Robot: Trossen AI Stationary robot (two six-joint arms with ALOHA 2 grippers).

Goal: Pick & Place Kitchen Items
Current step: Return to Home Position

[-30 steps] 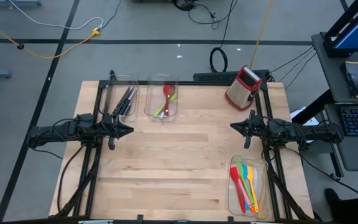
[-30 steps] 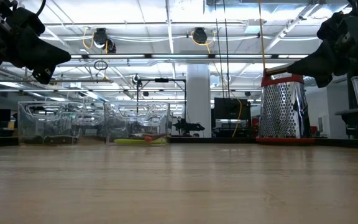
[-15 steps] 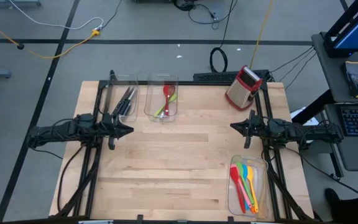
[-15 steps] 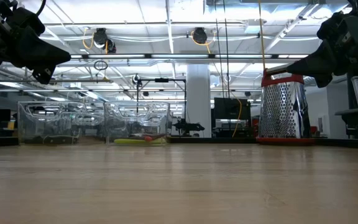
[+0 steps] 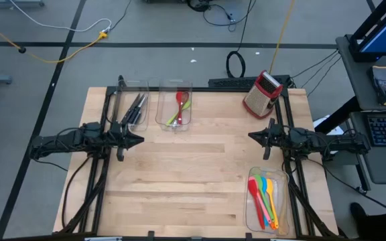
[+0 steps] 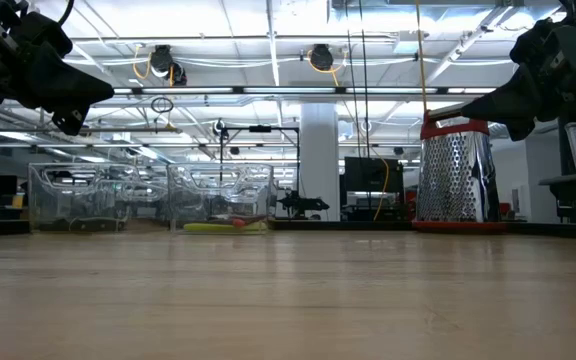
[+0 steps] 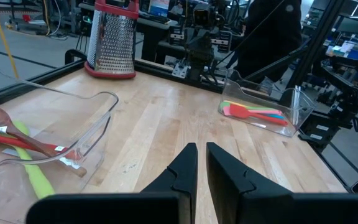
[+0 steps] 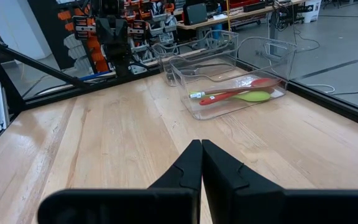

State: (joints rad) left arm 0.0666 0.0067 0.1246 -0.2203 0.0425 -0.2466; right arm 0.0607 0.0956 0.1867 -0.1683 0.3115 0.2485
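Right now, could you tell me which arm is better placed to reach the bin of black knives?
Left: the left end effector is near that bin; the right end effector is across the table.

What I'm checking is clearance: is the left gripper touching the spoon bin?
Apart. The left wrist view shows a clear gap between the left gripper and the spoon bin.

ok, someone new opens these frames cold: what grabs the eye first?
The bright spatulas fanned in a clear bin at the near right corner of the table, then the red box grater standing at the far right corner. Both arms sit at the side edges, left hand and right hand shut and empty, pointing inward at each other.
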